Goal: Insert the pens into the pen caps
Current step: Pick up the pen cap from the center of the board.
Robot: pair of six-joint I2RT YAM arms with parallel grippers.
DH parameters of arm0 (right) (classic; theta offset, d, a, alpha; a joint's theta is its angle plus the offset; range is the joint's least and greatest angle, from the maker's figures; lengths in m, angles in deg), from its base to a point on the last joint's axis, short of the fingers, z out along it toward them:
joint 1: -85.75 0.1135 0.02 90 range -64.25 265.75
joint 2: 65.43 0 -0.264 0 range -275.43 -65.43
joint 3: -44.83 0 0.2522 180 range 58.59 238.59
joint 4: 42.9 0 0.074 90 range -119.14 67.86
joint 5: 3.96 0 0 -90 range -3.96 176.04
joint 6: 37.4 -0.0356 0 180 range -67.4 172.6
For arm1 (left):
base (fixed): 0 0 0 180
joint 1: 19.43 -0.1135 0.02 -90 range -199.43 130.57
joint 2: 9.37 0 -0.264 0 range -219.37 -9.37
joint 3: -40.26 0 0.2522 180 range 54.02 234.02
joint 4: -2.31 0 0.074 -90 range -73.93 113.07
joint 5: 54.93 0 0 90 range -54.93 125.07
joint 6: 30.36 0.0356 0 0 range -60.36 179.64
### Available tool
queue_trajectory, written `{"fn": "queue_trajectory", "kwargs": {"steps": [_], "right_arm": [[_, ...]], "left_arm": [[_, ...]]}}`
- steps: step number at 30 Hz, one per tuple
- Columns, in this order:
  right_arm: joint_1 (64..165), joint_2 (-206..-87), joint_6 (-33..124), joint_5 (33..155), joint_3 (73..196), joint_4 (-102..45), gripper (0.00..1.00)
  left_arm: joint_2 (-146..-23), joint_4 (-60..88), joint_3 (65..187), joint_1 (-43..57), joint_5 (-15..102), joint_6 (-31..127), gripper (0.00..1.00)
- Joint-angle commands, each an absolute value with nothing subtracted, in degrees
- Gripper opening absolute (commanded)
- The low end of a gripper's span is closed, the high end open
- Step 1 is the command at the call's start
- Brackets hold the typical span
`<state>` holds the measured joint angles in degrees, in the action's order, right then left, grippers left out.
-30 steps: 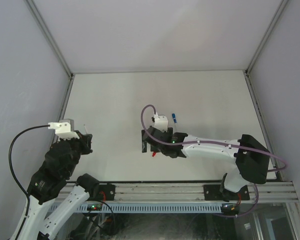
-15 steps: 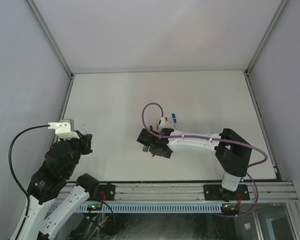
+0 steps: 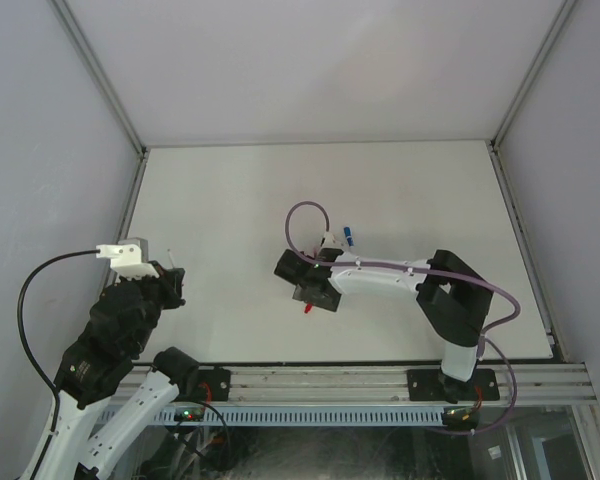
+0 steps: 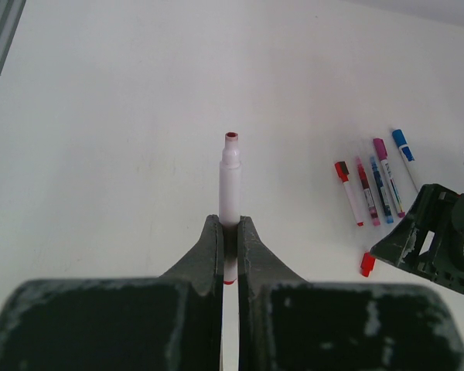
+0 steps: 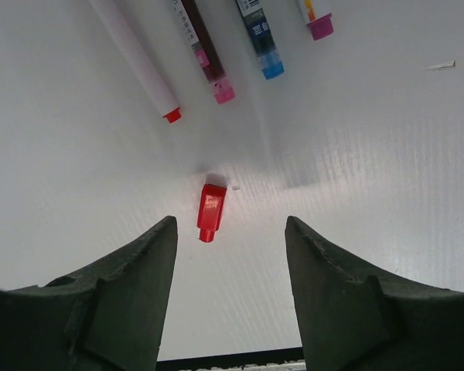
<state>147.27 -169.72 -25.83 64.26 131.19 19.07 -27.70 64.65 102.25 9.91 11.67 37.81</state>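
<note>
- Pens: one white-barrelled pen [image 4: 230, 182] is clamped in the left end effector [image 4: 230, 221]. It points straight out from the fingers, uncapped, with a narrow neck and a small reddish tip; a red band shows low between the fingers.
- Left end effector is shut on that barrel, fingers [image 4: 209, 251] pressed against both sides, and holds it above the white worktop [image 4: 100, 154] near its left edge.
- Five more pens [image 4: 381, 193] lie side by side in a close row on the worktop, roughly parallel. Their barrels are white or dark, some with printed labels, and their ends are red, magenta and blue. The outermost, blue-ended one [image 3: 349, 237] sits a little farther back than the others.
- From the right wrist, four of these show their near ends: a plain white barrel with a small red end [image 5: 172, 115], then a magenta end, a blue end and another magenta end.
- Red cap [image 5: 210, 210] lies on its side on the worktop, alone, just in front of the row and apart from it. It is short and stepped, one end wider than the other.
- Right end effector [image 5: 230, 222] hangs low over the red cap with its fingers [image 5: 131, 286] spread apart. The cap sits in the gap, nearer the left finger and touching neither.
- In the top view the right arm reaches across to the middle of the worktop, well apart from the left end effector.
</note>
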Motion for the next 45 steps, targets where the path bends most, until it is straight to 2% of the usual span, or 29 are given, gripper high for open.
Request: {"fn": "queue_trajectory", "kwargs": {"steps": [1,36,45], "right_arm": [[147.1,-170.5,-26.3,64.5,133.6,18.8,0.57],[146.0,-179.7,-25.0,66.8,137.8,20.9,0.4],[146.1,-180.9,-24.5,67.0,137.9,21.9,0.29]], "left_arm": [[-27.8,62.6,102.5,9.7,12.0,38.7,0.0],[-27.6,62.5,102.5,9.7,12.0,38.6,0.0],[-27.7,62.5,102.4,9.7,12.1,38.7,0.0]]}}
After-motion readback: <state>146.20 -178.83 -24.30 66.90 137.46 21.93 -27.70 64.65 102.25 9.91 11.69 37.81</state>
